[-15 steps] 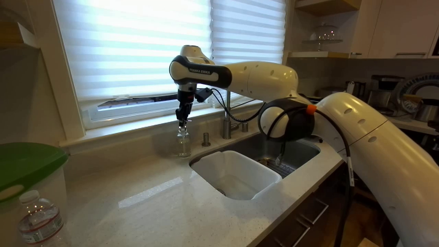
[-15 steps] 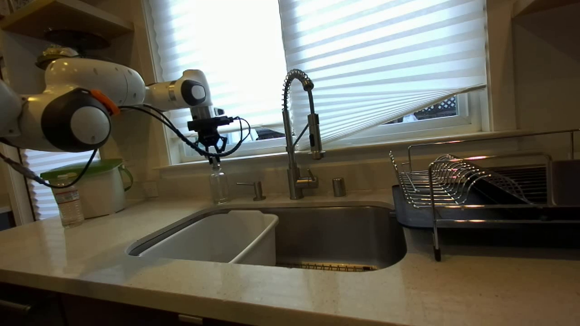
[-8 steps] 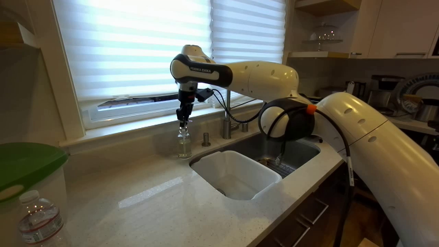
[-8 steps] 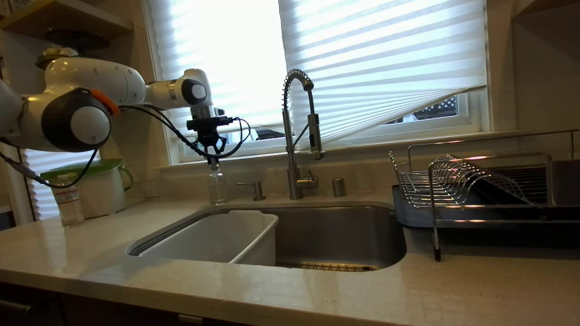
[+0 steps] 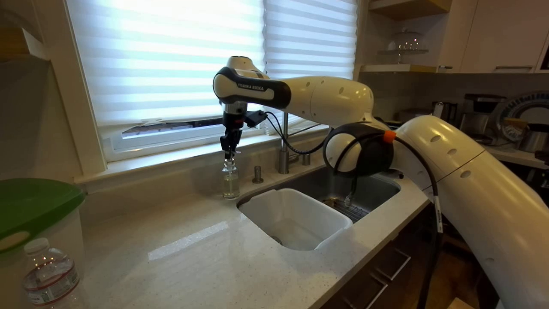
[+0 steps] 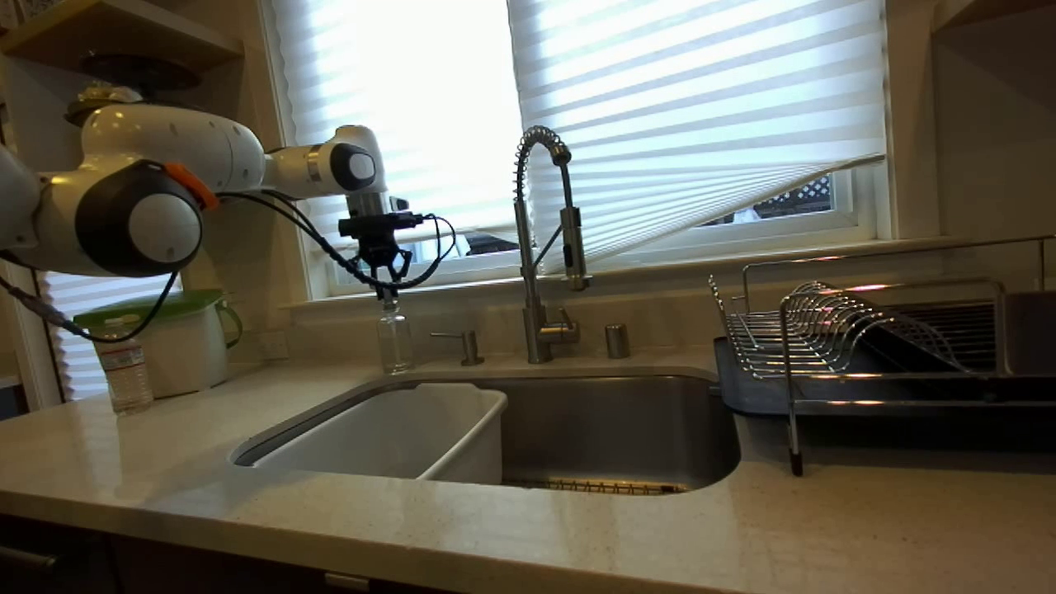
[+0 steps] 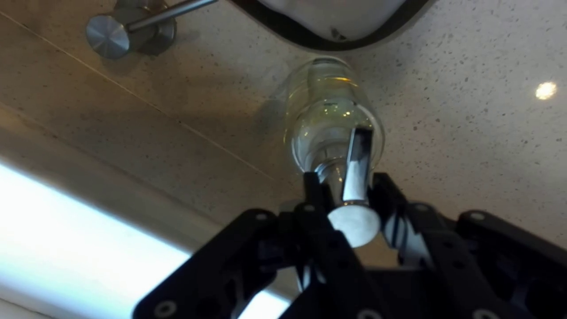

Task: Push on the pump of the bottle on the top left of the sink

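“FRANKA EMIKA” lettering (image 5: 251,87) on the arm (image 5: 371,156)

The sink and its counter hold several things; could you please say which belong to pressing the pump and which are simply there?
Part of the job: gripper, pump, clear bottle, sink (as landmark).

Just there: faucet, metal dispenser, white tub, dish rack, labelled bottle, green-lidded container, short metal cylinder.

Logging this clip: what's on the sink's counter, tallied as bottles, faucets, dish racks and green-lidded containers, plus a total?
Bottles: 2 (pump bottle, water bottle)
Faucet: 1
Dish rack: 1
Green-lidded container: 1
Total: 5
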Available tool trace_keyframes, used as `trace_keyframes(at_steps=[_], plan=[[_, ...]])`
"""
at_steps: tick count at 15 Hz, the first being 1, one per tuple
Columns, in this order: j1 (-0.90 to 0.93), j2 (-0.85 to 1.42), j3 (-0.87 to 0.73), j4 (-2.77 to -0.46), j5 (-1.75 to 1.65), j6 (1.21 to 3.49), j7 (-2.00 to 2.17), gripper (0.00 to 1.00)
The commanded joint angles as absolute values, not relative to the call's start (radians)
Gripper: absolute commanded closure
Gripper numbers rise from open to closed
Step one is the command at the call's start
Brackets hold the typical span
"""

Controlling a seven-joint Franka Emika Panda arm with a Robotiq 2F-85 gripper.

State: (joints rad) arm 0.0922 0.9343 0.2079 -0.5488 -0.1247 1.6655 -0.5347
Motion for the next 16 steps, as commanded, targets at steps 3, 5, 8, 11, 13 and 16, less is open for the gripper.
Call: trace_keyframes(at_steps=[3,5,8,11,13,16], plan=[[0.093,0.948,0.215,-0.518,-0.110,1.639,-0.524,0.29],[0.093,0.947,0.216,-0.518,-0.110,1.639,-0.525,0.17],[0.096,0.939,0.215,-0.517,-0.115,1.642,-0.524,0.12],[0.100,0.920,0.214,-0.513,-0.116,1.619,-0.515,0.19],[0.103,0.907,0.212,-0.508,-0.119,1.609,-0.507,0.16],[0.105,0.887,0.212,-0.509,-0.119,1.590,-0.499,0.44]])
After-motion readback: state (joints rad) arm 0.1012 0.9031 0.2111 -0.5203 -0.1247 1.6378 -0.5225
